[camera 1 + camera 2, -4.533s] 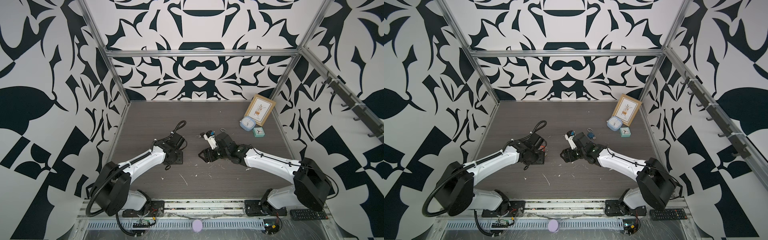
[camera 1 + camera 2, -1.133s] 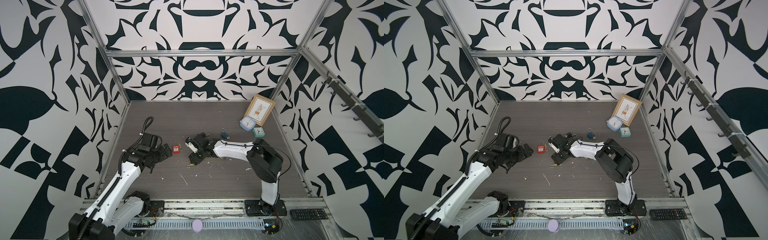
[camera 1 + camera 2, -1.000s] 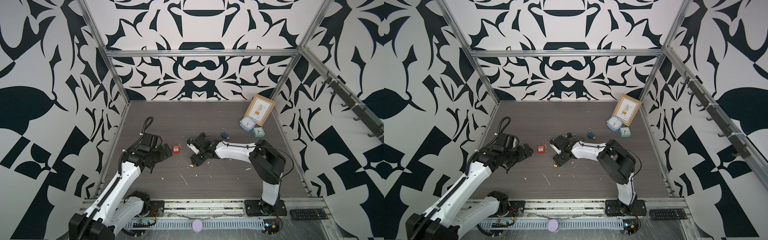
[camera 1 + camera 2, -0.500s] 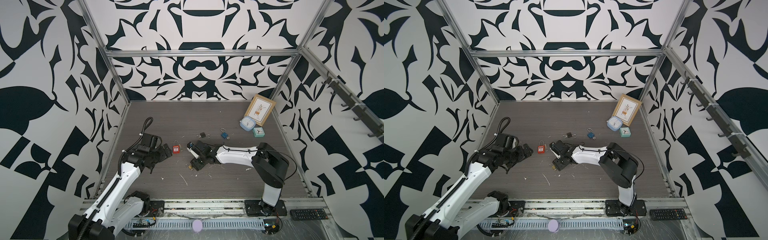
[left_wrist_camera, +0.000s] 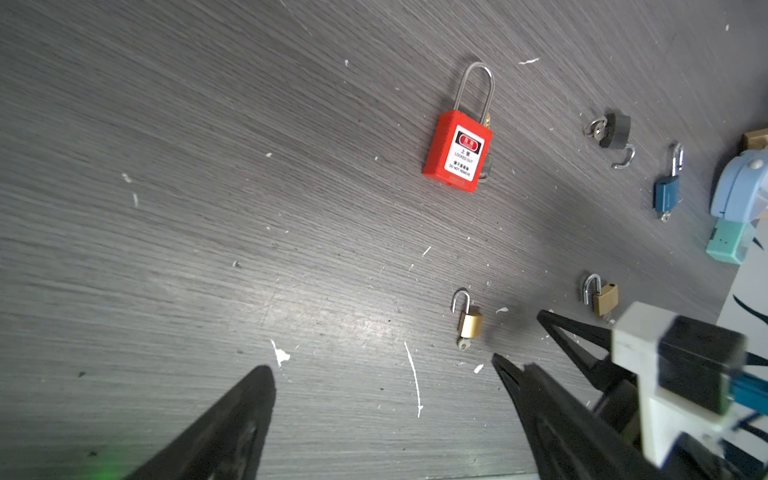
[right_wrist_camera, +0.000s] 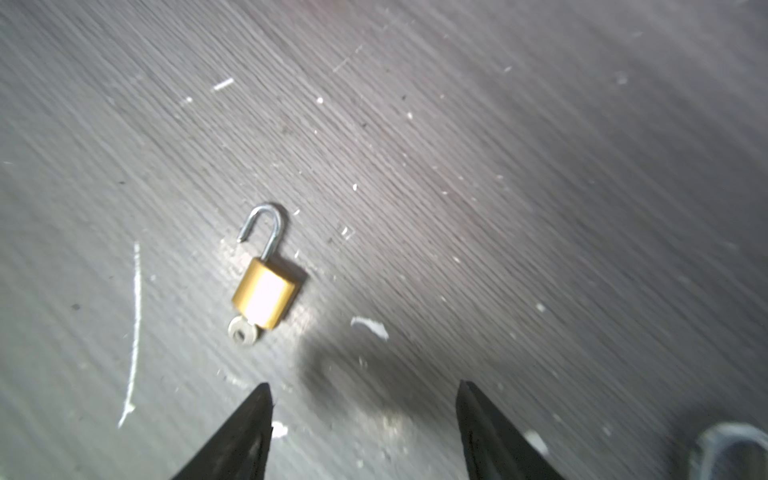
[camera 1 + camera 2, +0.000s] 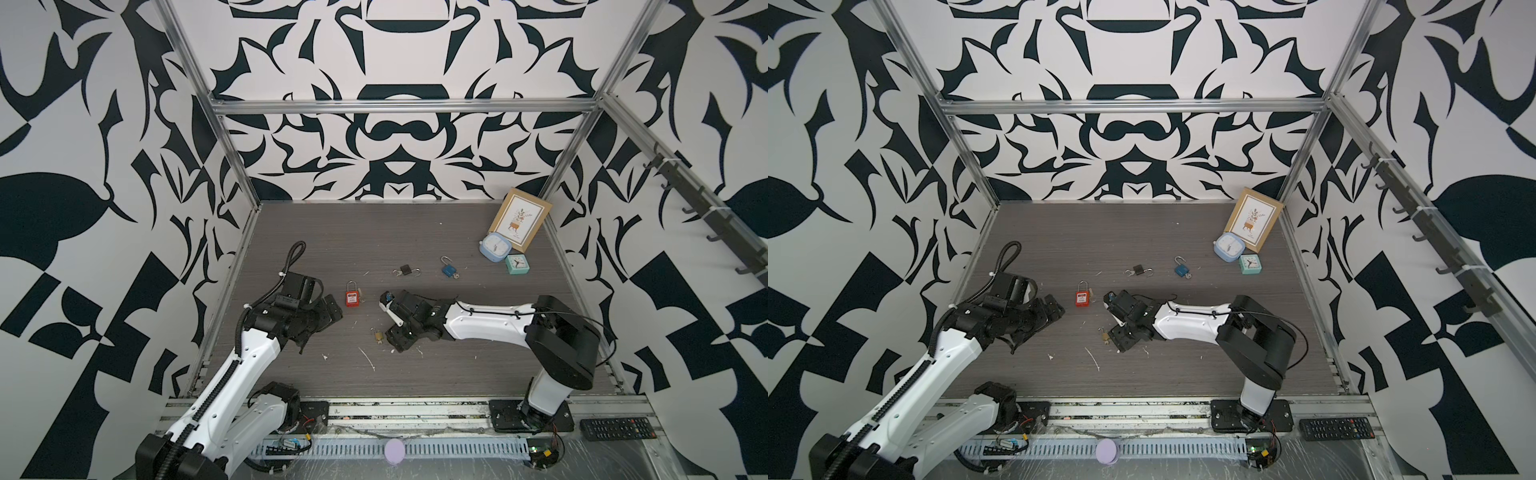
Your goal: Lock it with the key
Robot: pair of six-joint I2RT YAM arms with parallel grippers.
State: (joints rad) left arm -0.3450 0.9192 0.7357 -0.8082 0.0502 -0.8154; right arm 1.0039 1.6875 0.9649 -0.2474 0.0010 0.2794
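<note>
A small brass padlock (image 6: 266,297) lies flat on the grey table with its shackle swung open and a silver key (image 6: 242,332) in its base. My right gripper (image 6: 362,395) hovers just beside it, open and empty; in both top views this gripper (image 7: 387,324) sits right of the brass padlock (image 7: 377,336). My left gripper (image 5: 382,372) is open and empty, left of the red padlock (image 5: 457,156) with its shackle closed. In a top view the left gripper (image 7: 1054,309) is a short way from the red padlock (image 7: 1082,299).
A second brass padlock (image 5: 602,297) lies close under the right gripper. A black padlock (image 7: 406,271) and a blue padlock (image 7: 448,268) lie farther back. Two small clocks (image 7: 495,247) and a picture frame (image 7: 519,224) stand at the back right. White scraps litter the table.
My right gripper has drawn toward the front, down beside the small brass padlock, uncovering the black padlock behind it. The left arm has risen and moved aside.
</note>
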